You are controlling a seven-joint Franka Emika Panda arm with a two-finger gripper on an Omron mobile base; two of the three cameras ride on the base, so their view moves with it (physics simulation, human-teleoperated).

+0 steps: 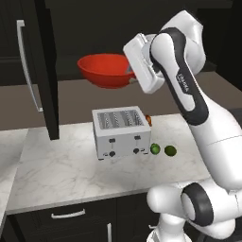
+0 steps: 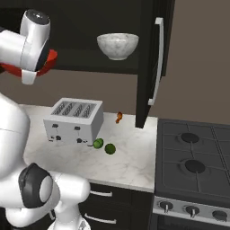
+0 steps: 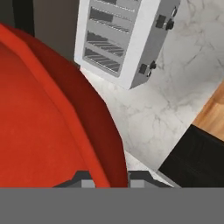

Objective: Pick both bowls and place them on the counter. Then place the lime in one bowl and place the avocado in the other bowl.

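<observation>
Above the toaster (image 1: 118, 131), red bowl (image 1: 105, 70) hangs in the air, mouth up, roughly level, no long axis to speak of. Gripper (image 3: 106, 179) clenched on its rim, one fingertip (image 3: 81, 180) inside the wall, the other outside. White marbled bowl (image 2: 117, 45) sits upright on the dark shelf (image 2: 90, 66), above and right of the toaster. Toaster stands on the tabletop (image 1: 61, 170), slots up. Two green fruits just right of the toaster's front corner: one (image 1: 154, 149) nearly touching it, the other (image 1: 170, 151) just beyond.
</observation>
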